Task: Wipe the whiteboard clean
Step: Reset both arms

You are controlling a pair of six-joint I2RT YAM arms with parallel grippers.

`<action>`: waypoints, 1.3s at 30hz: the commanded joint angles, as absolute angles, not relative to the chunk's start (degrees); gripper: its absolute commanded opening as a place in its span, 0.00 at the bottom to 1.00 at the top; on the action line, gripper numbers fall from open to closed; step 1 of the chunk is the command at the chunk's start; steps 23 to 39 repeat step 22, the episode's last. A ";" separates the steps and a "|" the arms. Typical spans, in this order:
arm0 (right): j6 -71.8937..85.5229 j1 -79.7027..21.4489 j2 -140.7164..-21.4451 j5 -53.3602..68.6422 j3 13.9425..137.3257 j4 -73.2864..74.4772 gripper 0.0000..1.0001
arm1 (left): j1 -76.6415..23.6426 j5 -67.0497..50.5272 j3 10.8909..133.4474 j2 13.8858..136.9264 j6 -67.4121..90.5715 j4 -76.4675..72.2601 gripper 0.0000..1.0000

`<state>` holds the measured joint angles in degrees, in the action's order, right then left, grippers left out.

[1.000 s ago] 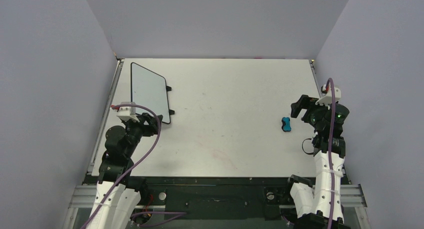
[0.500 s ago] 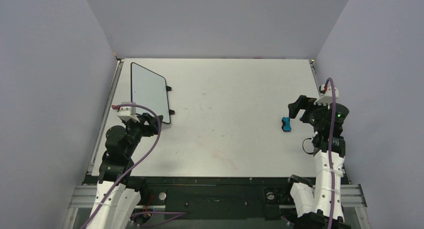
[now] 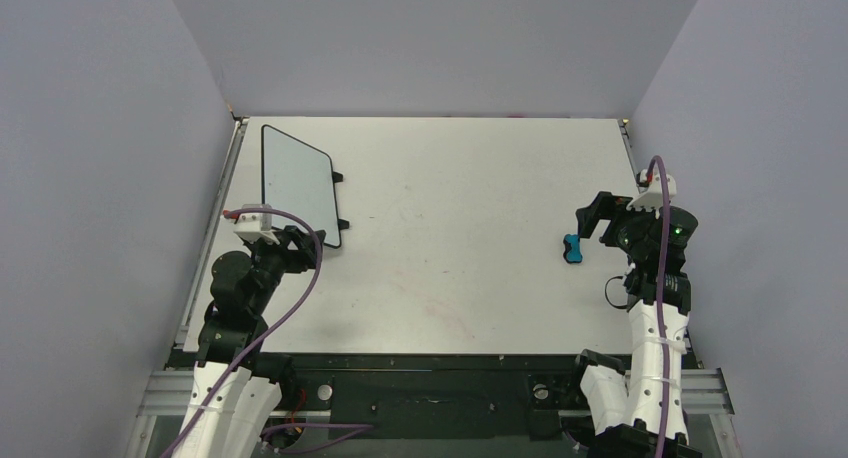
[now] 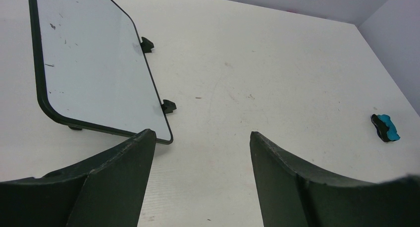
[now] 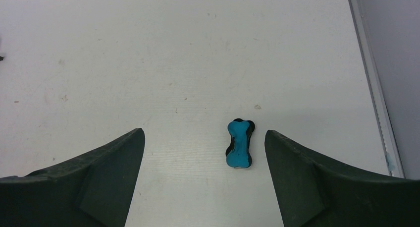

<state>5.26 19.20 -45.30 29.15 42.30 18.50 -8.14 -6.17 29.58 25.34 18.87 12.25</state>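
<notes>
A: Where is the whiteboard found?

B: The whiteboard (image 3: 297,185) is found at the far left of the table (image 3: 450,178). Its white face is ringed by a thin black rim, and a few small dark marks are seen on it. Two small black feet (image 4: 169,106) are seen by its right edge.

A: How is the left claw held?

B: The left claw (image 4: 200,138) is held open, with nothing between its fingers. It is placed just beside the near corner of the whiteboard. That corner is not touched.

A: And the right claw?

B: The right claw (image 5: 204,133) is opened wide on the right side of the table, well apart from the whiteboard. Nothing is gripped by it.

A: What is seen under it?

B: A small blue and black eraser (image 5: 239,144) is seen lying flat on the table. In the right wrist view it is framed between the two fingers, closer to the right one, and it is touched by neither.

A: Is the eraser near the whiteboard?

B: No. They are set well apart, on opposite sides of the table.
</notes>
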 commanded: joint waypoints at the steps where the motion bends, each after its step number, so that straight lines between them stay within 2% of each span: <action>1: 4.75 19.64 -44.66 28.43 44.17 17.27 0.87 | -7.82 -4.67 30.14 24.98 18.62 11.60 0.67; 39: 3.07 19.65 -43.60 27.12 44.00 17.75 0.87 | -7.56 -5.10 29.70 24.29 18.19 11.34 0.67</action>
